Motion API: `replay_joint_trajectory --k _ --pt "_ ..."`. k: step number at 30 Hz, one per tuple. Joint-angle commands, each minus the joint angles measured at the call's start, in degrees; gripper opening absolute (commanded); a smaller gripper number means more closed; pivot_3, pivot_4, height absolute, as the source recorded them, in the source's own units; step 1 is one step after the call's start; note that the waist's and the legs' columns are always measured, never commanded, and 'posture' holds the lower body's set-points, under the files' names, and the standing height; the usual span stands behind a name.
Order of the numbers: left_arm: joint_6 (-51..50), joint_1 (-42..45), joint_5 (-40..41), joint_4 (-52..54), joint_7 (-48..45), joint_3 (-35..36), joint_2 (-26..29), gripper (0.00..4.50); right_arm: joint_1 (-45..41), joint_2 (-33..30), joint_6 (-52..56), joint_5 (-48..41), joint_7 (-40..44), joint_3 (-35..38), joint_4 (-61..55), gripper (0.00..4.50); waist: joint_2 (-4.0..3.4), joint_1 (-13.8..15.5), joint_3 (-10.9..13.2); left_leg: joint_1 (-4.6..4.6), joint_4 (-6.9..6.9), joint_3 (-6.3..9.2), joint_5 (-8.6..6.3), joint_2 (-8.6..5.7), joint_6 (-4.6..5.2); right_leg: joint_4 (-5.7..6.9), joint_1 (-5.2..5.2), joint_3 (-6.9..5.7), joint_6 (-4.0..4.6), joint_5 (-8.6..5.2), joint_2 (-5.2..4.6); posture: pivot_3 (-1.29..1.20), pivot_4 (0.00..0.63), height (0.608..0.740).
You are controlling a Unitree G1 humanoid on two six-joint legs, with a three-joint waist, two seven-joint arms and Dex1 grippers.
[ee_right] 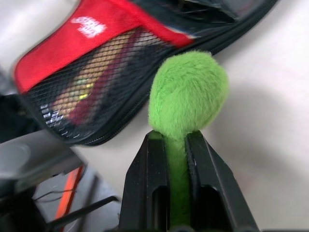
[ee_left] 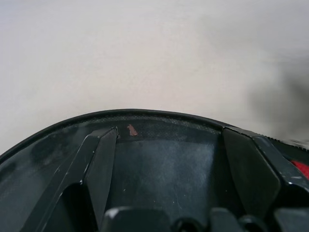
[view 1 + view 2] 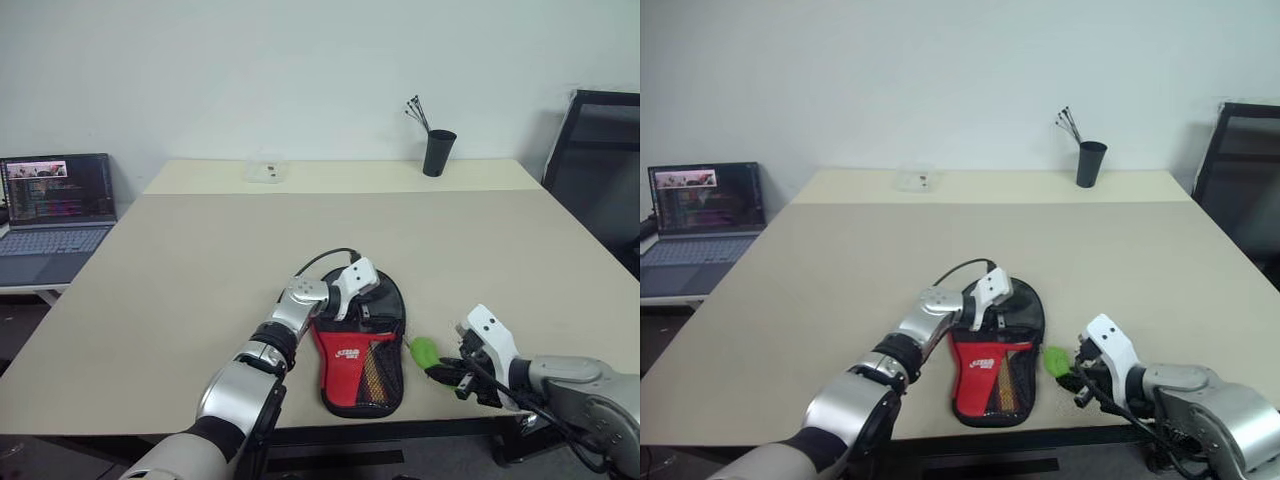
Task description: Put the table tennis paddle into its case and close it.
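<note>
- Lying near the table's [image 3: 200, 300] near edge, the case [image 3: 362, 345] runs long from far to near, red end nearest.
- The right gripper [image 1: 176, 145] sits just right of it, fingers squeezed together on the green zipper tag [image 1: 187, 92].
- The left gripper [image 3: 352, 292] rests on the case's far black end, fingers spread wide.
- The paddle seems to be inside; I cannot tell for sure.

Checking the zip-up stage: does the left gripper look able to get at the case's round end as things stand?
Probably yes. The left gripper is already at the case, its open fingers over the round end, while the right gripper pinches the green zipper tag off to the side.
</note>
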State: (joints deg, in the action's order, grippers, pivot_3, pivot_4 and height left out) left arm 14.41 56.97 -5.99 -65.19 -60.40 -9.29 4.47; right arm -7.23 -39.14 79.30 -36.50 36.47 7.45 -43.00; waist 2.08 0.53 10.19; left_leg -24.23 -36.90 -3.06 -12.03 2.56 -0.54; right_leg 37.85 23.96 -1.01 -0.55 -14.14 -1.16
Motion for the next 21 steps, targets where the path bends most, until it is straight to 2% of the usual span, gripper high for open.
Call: replay_joint_trajectory --k 1,13,18,21 --pt "-0.31 -0.95 -1.65 -1.99 0.06 -1.79 -0.62 3.76 2.47 -2.97 0.98 -5.82 4.01 2.3 -4.06 0.06 -0.01 0.07 -0.02 -0.02 0.0 0.0 -0.01 0.0 0.01 -0.01 0.0 0.0 0.0 0.0 0.0 0.0 0.15 0.74" --pt "-0.4 -0.98 -1.95 -1.92 0.64 -1.84 -0.77 3.76 11.41 -5.83 -1.97 -16.96 5.95 1.96 -9.91 0.06 0.05 0.07 -0.17 -0.01 -0.04 0.17 -0.03 0.0 0.03 -0.03 -0.04 -0.06 -0.01 0.01 0.01 0.0 0.15 0.74" --pt "-0.37 -1.02 -1.96 -1.88 0.77 -1.79 -0.87 3.76 11.3 -5.77 -4.52 -14.56 2.58 -1.07 -9.31 0.06 0.05 0.07 -0.18 0.01 -0.05 0.22 -0.03 0.0 0.03 -0.04 -0.07 -0.07 -0.02 0.01 0.01 0.0 0.15 0.74" --pt "-0.3 -1.03 -1.96 -1.82 0.8 -1.74 -0.91 3.76 11.39 -6.57 -5.16 -16.03 2.59 -0.62 -8.8 0.06 0.05 0.07 -0.18 0.04 -0.05 0.25 -0.03 0.0 0.03 -0.06 -0.13 -0.09 -0.02 0.01 0.01 0.0 0.15 0.74"
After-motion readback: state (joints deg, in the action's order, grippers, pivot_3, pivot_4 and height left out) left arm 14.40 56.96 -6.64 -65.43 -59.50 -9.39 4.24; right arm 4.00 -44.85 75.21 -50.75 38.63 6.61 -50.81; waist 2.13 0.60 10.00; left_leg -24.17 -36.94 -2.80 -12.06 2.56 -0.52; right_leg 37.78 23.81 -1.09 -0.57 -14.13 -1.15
